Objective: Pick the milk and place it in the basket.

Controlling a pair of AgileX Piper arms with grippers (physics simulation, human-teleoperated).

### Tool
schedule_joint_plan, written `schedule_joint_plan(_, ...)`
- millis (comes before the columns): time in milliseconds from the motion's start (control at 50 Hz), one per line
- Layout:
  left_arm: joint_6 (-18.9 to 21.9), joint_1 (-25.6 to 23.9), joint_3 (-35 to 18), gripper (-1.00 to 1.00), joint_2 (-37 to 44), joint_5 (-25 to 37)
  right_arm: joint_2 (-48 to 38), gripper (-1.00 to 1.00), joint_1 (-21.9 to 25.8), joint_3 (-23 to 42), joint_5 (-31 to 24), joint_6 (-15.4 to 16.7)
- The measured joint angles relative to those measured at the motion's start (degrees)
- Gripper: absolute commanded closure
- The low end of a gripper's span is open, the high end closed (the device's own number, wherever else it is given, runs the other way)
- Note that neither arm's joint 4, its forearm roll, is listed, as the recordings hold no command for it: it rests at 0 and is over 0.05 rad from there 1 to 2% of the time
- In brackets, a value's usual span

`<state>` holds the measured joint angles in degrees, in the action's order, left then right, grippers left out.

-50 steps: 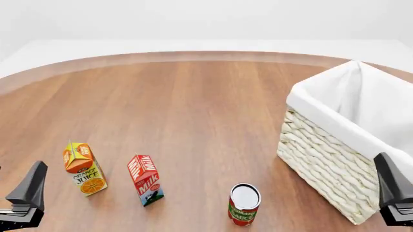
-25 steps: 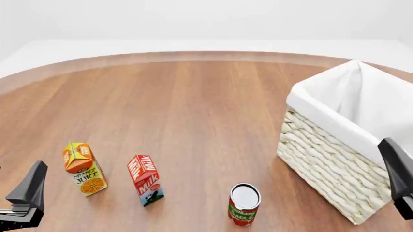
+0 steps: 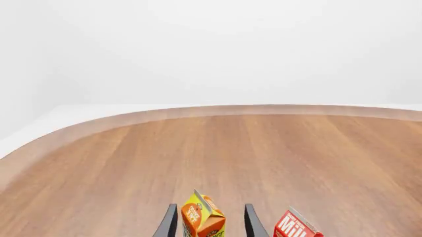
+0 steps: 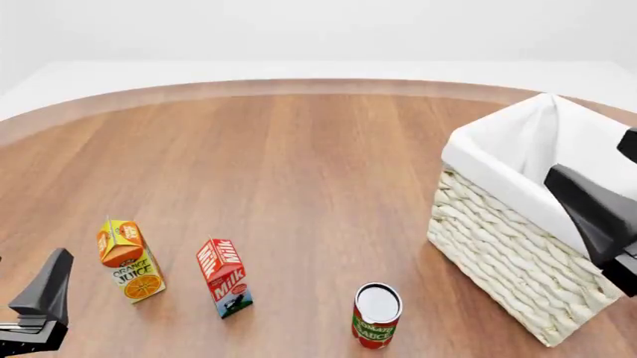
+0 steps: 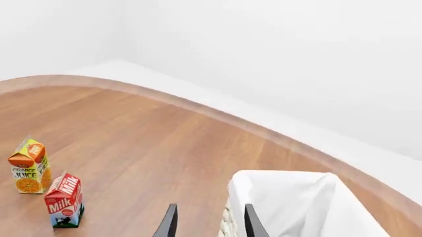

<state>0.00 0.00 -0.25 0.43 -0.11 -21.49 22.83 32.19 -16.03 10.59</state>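
Red with white lettering, the milk [image 4: 225, 277] stands upright on the wooden table [image 4: 298, 171], near the table's front edge, in the same spot as a second ago and untouched by either arm. Just to its left stands the orange juice carton [image 4: 130, 259], also upright, and to its right, a little nearer the camera, a red-green can [image 4: 377, 315] with a pale lid; neither has shifted. Well apart on the right side sits the basket [image 4: 497, 253], its white cloth lining folded over the woven wall, unchanged in place. What differs is the right gripper [image 4: 595, 216]: a second ago it sat low at the front view's bottom right corner, and now it has risen and swung inward, its dark finger lying across the basket's near rim. From its wrist camera, its two fingertips [image 5: 170, 222] stand parted with nothing between them, framing the basket's corner, with the milk off to the side. At the bottom left the left gripper [image 4: 40, 302] has not moved; its wrist view shows its fingers [image 3: 169, 224] spread apart, with the juice carton's top seen between them but not touching.
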Motion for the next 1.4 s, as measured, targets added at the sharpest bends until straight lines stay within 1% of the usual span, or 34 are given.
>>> schedule_joint_plan(200,0.0,0.0,0.0,-1.00,0.0,0.0,-5.7,-1.00,5.3,3.2,-1.3,0.5)
schedule_joint_plan(380,0.0,0.0,0.0,-1.00,0.0,0.0,-12.5,-1.00,9.7,7.0,-3.3,0.7)
schedule_joint_plan(640,0.0,0.0,0.0,-1.00,0.0,0.0,-22.6,-1.00,15.3,14.3,-7.3,1.5)
schedule_joint_plan(820,0.0,0.0,0.0,-1.00,0.0,0.0,-30.3,-1.00,18.2,20.3,-11.3,1.1)
schedule_joint_plan(1100,0.0,0.0,0.0,-1.00,0.0,0.0,-40.8,-1.00,21.2,28.8,-18.0,-0.9)
schedule_joint_plan(1400,0.0,0.0,0.0,-1.00,0.0,0.0,-52.7,-1.00,24.0,39.2,-24.7,-5.9)
